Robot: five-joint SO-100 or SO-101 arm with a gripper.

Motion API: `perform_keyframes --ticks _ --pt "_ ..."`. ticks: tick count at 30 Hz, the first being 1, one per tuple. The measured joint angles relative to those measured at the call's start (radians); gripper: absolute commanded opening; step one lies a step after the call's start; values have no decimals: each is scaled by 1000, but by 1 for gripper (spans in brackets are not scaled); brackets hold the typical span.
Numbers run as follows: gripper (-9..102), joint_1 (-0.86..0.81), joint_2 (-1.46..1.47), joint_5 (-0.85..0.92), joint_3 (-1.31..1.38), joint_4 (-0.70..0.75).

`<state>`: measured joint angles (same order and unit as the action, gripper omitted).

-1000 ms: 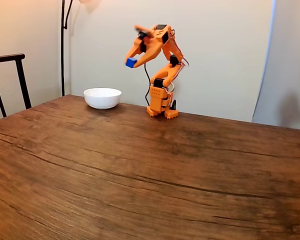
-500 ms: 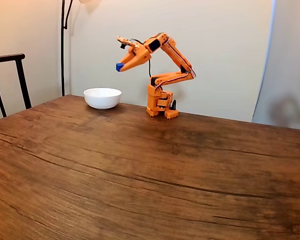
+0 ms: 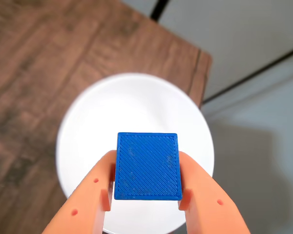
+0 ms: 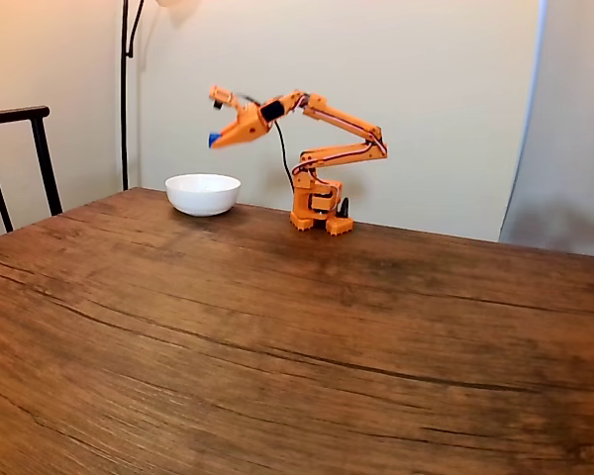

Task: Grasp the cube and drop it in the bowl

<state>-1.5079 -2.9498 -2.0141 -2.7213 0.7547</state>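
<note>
The cube (image 3: 147, 165) is clamped in the end effector (image 3: 145, 195), held in the air above the bowl (image 3: 88, 126) at the centre of the wrist view. Grasping and carrying look done; only the release into the bowl remains.

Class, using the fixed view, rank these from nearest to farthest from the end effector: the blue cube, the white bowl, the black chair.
1. Blue cube: held in the end effector.
2. White bowl: on the table, just below.
3. Black chair: far left edge.
</note>
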Motion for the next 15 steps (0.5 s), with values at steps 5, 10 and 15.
perform_keyframes --ticks 5,10,15 --pt "8 -38 0 46 -124 -103" --pt "8 -38 0 46 -238 -199" --pt "9 -48 0 46 -324 -288"
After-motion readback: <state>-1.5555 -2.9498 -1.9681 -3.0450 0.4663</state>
